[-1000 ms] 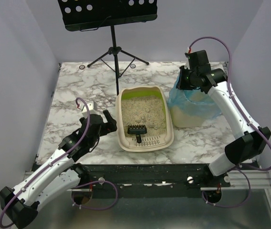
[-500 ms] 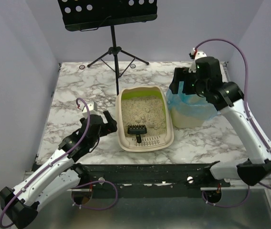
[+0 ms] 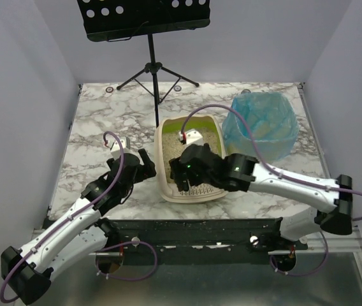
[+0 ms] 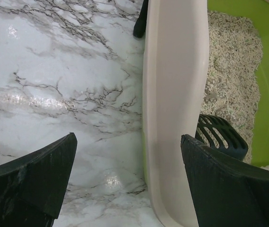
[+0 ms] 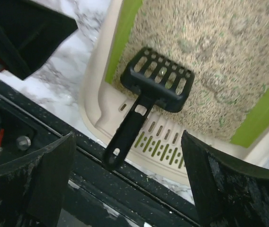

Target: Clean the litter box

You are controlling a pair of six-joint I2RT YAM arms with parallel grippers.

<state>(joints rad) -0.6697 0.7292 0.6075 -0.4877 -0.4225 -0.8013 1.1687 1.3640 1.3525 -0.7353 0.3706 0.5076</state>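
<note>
The left gripper [image 3: 146, 164], released, sits beside the left wall of the shallow beige plastic litter box [image 4: 172, 94] on the marbled white counter [image 3: 104, 115]. The right gripper [image 3: 184, 173], released and nearer, hovers over the black slotted plastic scoop [image 5: 135, 118], whose handle points toward the arms.

The top camera looks down from high behind me, taking in the whole marble table [image 3: 92, 121]. My left wrist camera hangs close over the litter box [image 4: 172, 94] rim, running up mid-frame; my right wrist camera looks down closely at its grille end. Both wrist views share the black scoop [image 5: 146, 101].
</note>
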